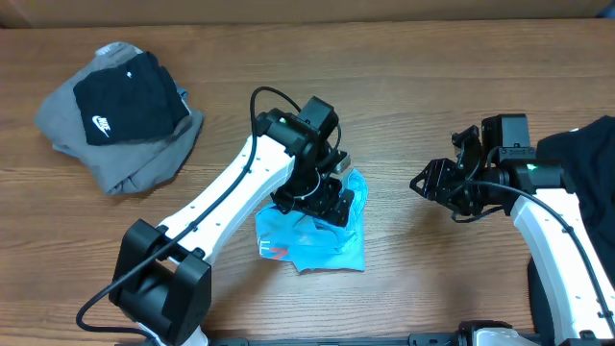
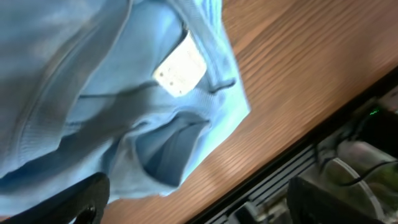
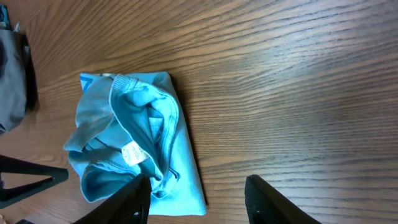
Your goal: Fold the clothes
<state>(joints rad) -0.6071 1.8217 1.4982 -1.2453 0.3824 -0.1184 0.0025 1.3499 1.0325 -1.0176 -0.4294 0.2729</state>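
wood-grain tabletop (image 1: 404,77) fills the overhead view, and the light blue t-shirt (image 1: 312,245) lies on it at lower centre as a bunched bundle rather than a flat fold, with its neck label (image 2: 180,65) turned up. your left gripper (image 1: 322,204) hangs right over the bundle's upper end, jaws spread wide with no cloth pinched between them. your right gripper (image 1: 430,183) sits well apart at centre right, jaws partly spread over bare wood and holding nothing. the likely trouble is a blind pinch: if you close the left jaws where they are, they close on air, well above the bundle. a finger could also snag the raised collar fold as you reach down and undo what shape the bundle has. the left wrist view shows the table edge near the shirt, so a pull toward the lower side of the frame may slide cloth over it. watch the black garment (image 1: 591,144) at the right edge too, since your right arm passes above it and a wide swing could sweep it along. the grey and black pile (image 1: 125,120) rests at upper left, clear of both arms. past the table edge you see dark equipment, cables and a small green light (image 2: 374,112); a tan strip runs along the top of the overhead view.
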